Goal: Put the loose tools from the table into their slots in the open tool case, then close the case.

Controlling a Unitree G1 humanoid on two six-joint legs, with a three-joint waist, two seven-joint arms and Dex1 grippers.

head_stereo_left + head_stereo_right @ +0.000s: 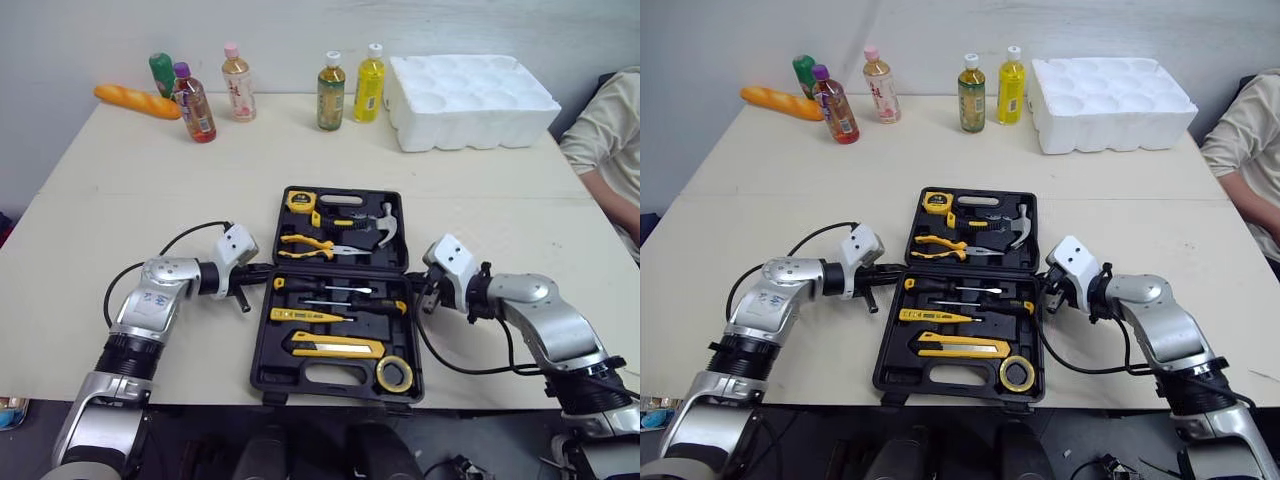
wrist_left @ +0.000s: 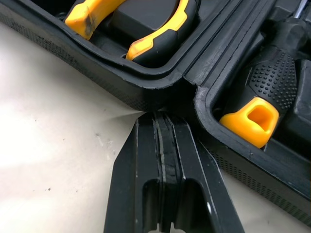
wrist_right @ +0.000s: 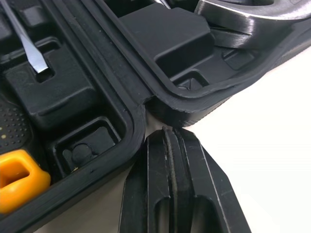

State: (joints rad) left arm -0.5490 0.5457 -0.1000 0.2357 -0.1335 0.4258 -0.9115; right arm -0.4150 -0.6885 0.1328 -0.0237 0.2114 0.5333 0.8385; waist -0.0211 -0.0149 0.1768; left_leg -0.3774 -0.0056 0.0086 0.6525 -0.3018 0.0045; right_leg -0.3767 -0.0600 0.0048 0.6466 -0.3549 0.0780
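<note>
We read the step in hand as the closing: no loose tool lies on the pale worktop (image 1: 150, 190) around the black plastic tool case (image 1: 262, 352), which lies open flat in two halves, its handle cut-out in the near half. The left claw (image 2: 161, 119) is at the left end of the case's hinge, fingers pressed together on nothing, tip at the outer wall and seemingly touching it. The right claw (image 3: 170, 132) is at the right end of the hinge, likewise closed and empty, tip just beside the wall; we cannot tell whether it makes contact. For the fold, the hinge gives poor leverage, so we would run both tips along the side walls of the far half, away from the hinge, and get under its rim. Then raise both sides evenly so the half does not twist. Go slowly past upright, since its contents then hang face-down, and watch that the near half does not slide. The case has moulded black trays and thick raised rims. The far half holds a yellow tape measure (image 1: 300, 200), yellow-and-black pliers (image 1: 305, 243) and a steel-headed hammer (image 1: 385, 215). The near half holds black-handled screwdrivers (image 1: 300, 285), a slim yellow tester (image 1: 300, 315), a yellow utility knife (image 1: 335, 347) and a yellow tape roll (image 1: 380, 374) in its right corner. All appear seated in their recesses; how firmly, we cannot tell.
</note>
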